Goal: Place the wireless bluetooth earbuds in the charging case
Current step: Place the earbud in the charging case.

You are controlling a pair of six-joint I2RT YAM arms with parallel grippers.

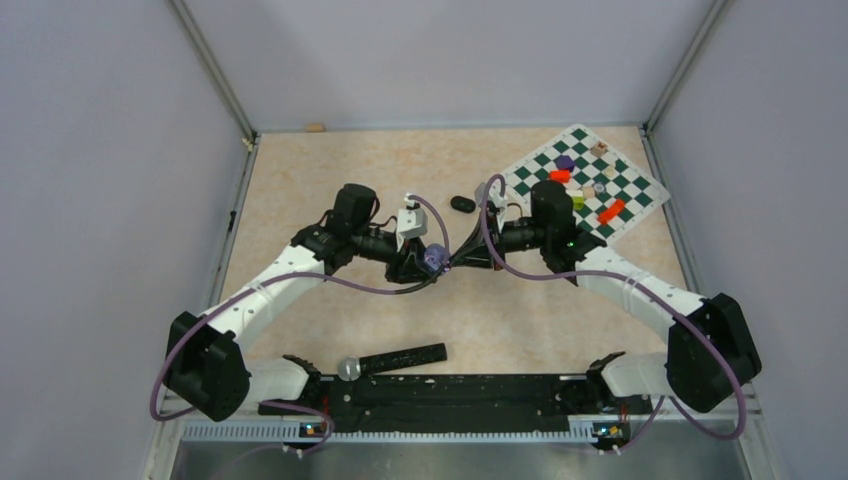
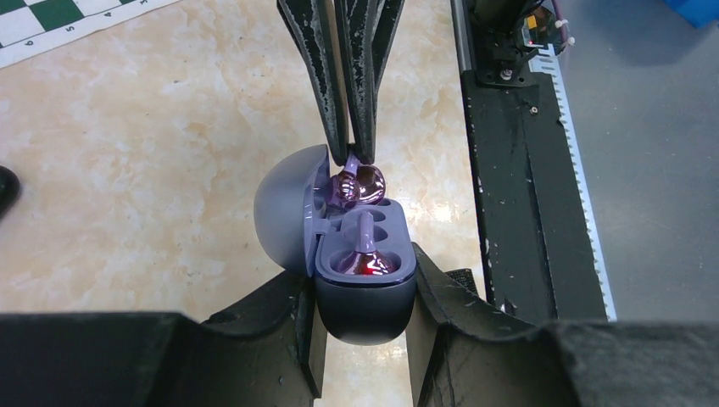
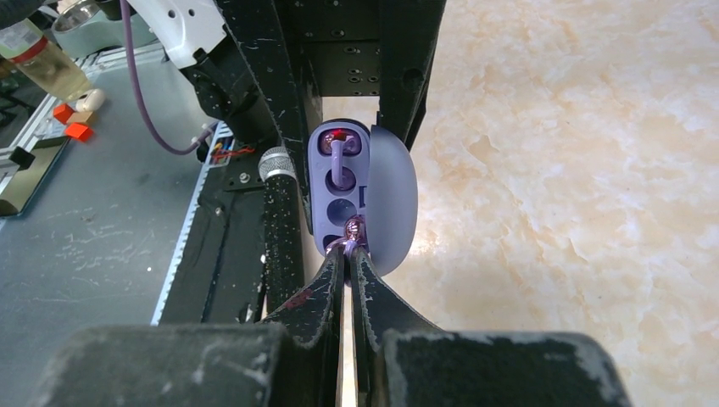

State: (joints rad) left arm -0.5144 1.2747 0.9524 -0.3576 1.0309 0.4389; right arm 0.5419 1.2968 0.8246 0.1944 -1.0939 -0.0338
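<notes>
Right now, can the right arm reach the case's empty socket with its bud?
Probably yes: the case, clamped in the left pincer, has its lid open, and the right pincer holds the earbud at that free socket.

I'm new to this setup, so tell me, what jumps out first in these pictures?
Mid-table, the left gripper clamps an open lilac charging case, one earbud already seated with a red light. The right gripper pinches a second glossy earbud at the empty socket. A chessboard with coloured blocks lies far right.
</notes>
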